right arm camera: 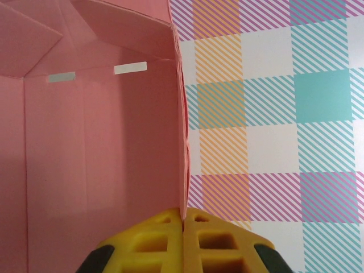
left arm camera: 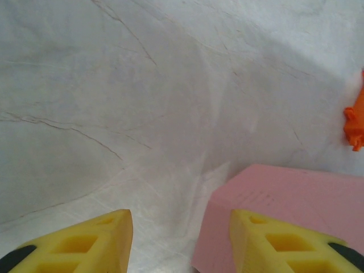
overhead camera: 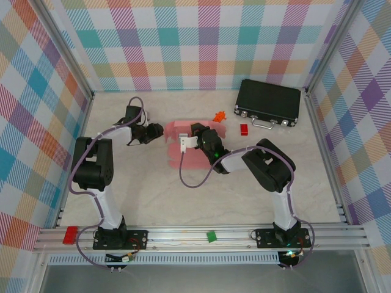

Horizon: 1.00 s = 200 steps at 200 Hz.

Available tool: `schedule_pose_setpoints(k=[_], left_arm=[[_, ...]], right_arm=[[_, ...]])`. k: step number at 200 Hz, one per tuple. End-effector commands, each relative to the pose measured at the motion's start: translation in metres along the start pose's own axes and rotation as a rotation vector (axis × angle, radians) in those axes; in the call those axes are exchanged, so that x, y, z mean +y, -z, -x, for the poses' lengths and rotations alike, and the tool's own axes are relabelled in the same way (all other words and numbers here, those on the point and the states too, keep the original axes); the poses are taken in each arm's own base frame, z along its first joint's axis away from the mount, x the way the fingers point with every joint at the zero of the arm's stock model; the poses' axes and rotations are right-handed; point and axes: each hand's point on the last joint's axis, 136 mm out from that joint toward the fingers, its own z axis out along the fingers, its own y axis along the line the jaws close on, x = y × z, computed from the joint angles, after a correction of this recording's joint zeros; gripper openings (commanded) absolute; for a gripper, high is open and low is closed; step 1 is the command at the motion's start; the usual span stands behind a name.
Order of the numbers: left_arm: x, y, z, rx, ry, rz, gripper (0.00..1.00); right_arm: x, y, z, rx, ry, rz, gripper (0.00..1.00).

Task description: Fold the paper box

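Mid-worktop (overhead camera: 140,195), my right gripper (right arm camera: 183,219) pinches one wall of the open pink box (overhead camera: 177,129); my left gripper (left arm camera: 181,223) stands spread at its corner. Its long axis I cannot tell. The black case (overhead camera: 269,101) lies shut.

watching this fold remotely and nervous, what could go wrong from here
1. The right gripper pinches only a thin wall edge of the paper box, so the card may crease or slip free.
2. The left gripper is open at the box's corner, one finger over the card; closing there might shove the box away.
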Motion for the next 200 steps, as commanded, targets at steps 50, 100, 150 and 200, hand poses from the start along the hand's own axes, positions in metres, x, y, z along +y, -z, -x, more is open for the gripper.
schedule_pose_setpoints(k=[50,100,150,200], left_arm=[[-0.032,0.010,-0.016,0.053,-0.059,-0.125,0.46],[-0.044,0.012,-0.018,0.055,-0.073,-0.161,0.46],[-0.048,0.018,-0.010,0.015,-0.074,-0.153,0.46],[-0.043,0.019,-0.001,-0.015,-0.059,-0.113,0.47]], right_arm=[[0.000,-0.007,0.003,0.011,-0.014,-0.017,0.06],[0.001,-0.007,0.003,0.015,-0.015,-0.016,0.06],[0.001,-0.008,0.003,0.019,-0.015,-0.019,0.06],[-0.001,-0.012,0.002,0.023,-0.013,-0.018,0.07]])
